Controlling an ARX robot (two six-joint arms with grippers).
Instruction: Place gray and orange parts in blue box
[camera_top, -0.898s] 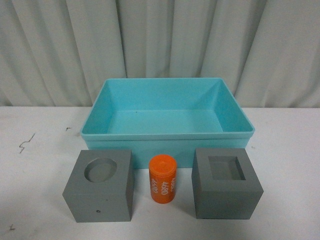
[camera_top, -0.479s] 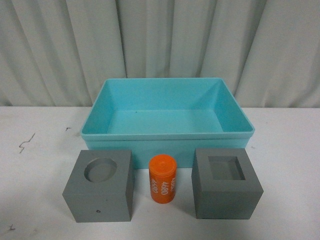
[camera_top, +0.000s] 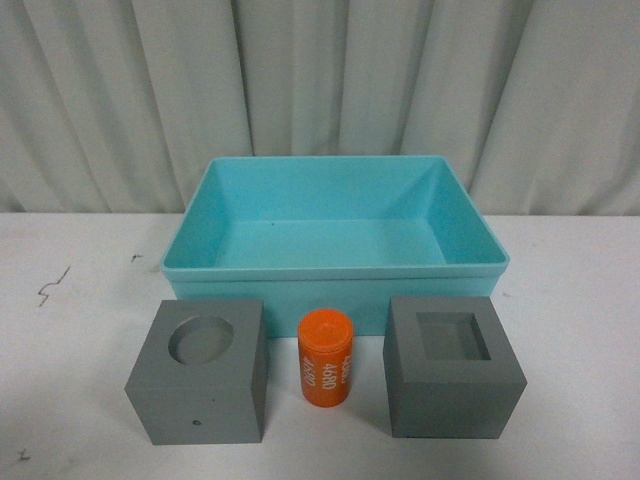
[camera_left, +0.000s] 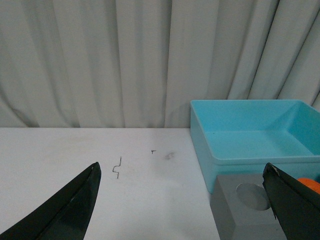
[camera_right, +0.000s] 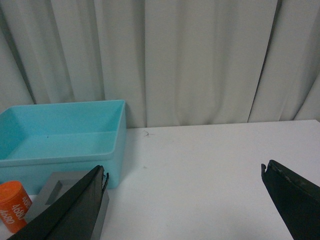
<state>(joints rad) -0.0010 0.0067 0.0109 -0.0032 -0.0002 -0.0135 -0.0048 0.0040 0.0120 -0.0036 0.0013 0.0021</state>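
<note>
Nothing is moving since earlier: a matte gray round-recessed cube (camera_top: 200, 372), an orange plastic cylinder (camera_top: 326, 357) and a gray square-recessed cube (camera_top: 452, 368) are standing just before the turquoise plastic bin (camera_top: 335, 271). Both left gripper (camera_left: 181, 170) and right gripper (camera_right: 182, 169) are gaping empty. Cubes are looking rigid, probably light: grasp opposite flat sides.

— What do you see out there?
— I see a white table (camera_top: 80, 320) and a pale pleated curtain (camera_top: 320, 80) hanging behind the table's far edge.
— Is the table marked?
— Yes. There is a dark squiggle (camera_top: 52, 286) near the table's left edge, a small tick (camera_top: 135, 258) farther back, and a scratch (camera_top: 22, 456) at its near-left corner.
</note>
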